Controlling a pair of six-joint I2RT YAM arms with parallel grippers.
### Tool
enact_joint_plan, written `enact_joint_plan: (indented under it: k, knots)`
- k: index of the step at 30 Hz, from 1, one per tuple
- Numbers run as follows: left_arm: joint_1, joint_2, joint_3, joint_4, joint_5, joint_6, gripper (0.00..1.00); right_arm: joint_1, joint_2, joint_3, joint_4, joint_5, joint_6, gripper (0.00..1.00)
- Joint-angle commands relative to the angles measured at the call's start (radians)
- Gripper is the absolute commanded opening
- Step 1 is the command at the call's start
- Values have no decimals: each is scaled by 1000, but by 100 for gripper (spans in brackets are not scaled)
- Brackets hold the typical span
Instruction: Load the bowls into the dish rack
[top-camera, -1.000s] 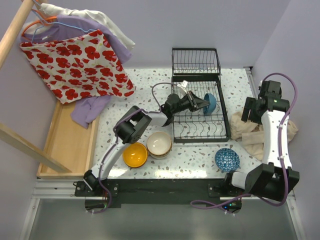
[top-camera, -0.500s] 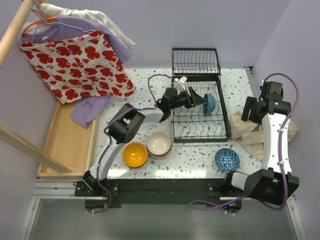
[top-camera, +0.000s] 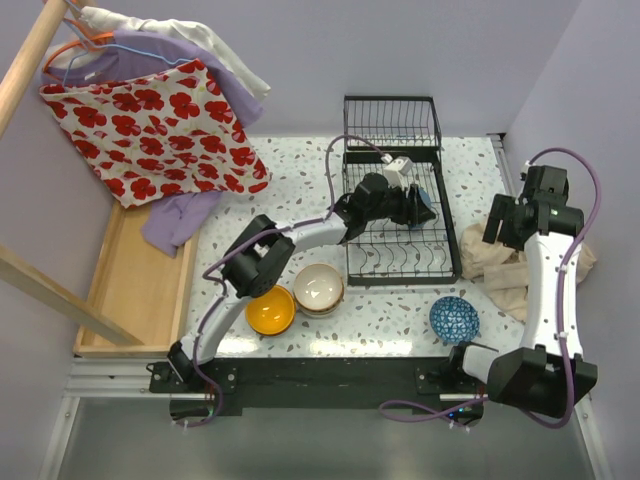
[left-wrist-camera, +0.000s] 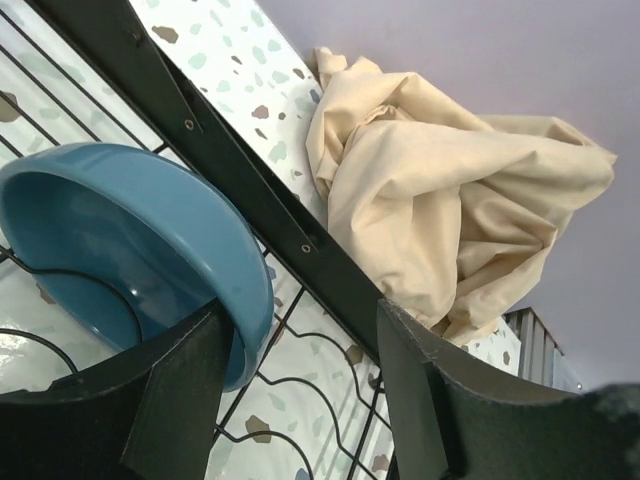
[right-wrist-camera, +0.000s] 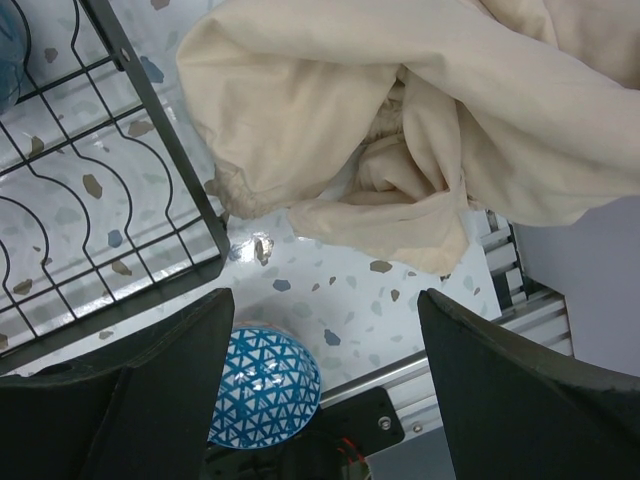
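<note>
A plain blue bowl (left-wrist-camera: 130, 230) stands on edge among the tines of the black wire dish rack (top-camera: 400, 250). My left gripper (left-wrist-camera: 300, 320) is open right by it, one finger beside the bowl's rim and nothing pinched. From above, that gripper (top-camera: 415, 208) covers most of the blue bowl (top-camera: 429, 203). An orange-yellow bowl (top-camera: 270, 310) and a cream bowl (top-camera: 318, 287), stacked on another, sit left of the rack. The blue-white patterned bowl (right-wrist-camera: 265, 390) lies on the table below my open, empty right gripper (right-wrist-camera: 325, 300), which hovers at the right (top-camera: 503, 228).
A crumpled cream cloth (right-wrist-camera: 400, 130) lies right of the rack, under the right arm. The rack's higher basket section (top-camera: 392, 120) is at the back. A wooden tray (top-camera: 140, 280) runs along the left edge, with clothes (top-camera: 150, 120) hanging above it.
My left gripper has opened and let go of the blue bowl, which now rests in the rack. The left wrist has swung further over the rack. The right arm barely moved.
</note>
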Motion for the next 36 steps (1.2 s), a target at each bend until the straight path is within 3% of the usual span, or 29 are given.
enact_joint_plan:
  k: [1, 4, 5, 7, 8, 9, 14, 20, 26, 29, 30, 33, 36]
  knots:
    - [0, -29, 54, -56, -82, 79, 62, -4, -42, -16, -8, -21, 12, 79]
    - [-2, -28, 50, -63, -99, 74, 41, -4, -51, -20, -8, -26, 15, 79]
    - [-2, -29, 44, -64, -106, 74, 27, -4, -53, -20, -8, -26, 15, 79]
    - [-2, -35, 40, -76, -122, 69, 16, -5, -59, -26, -8, -26, 18, 79]
    - [-2, -38, 40, -81, -125, 66, 3, -5, -59, -29, -7, -28, 17, 79]
    - [-2, -45, 39, -84, -128, 66, 0, -4, -60, -31, -7, -28, 17, 79]
    - [12, -58, 50, -61, -60, -6, 0, -4, -71, -40, -5, -25, 15, 79]
    - [15, -55, 67, 123, 62, -139, 0, -4, -73, -56, -2, -20, 17, 79]
    - [14, -29, 56, 210, 95, -193, 0, -5, -62, -51, 1, -8, 15, 79]
    - [17, -29, 7, 316, 130, -225, 0, -5, -60, -51, 3, -5, 15, 79]
    - [21, -13, -13, 465, 169, -301, 0, -5, -60, -54, 4, -2, 15, 79]
    - [25, 27, -45, 650, 214, -381, 0, -5, -59, -57, 4, 3, 13, 79]
    - [26, 47, -64, 726, 227, -421, 0, -5, -53, -56, 1, 12, 7, 79]
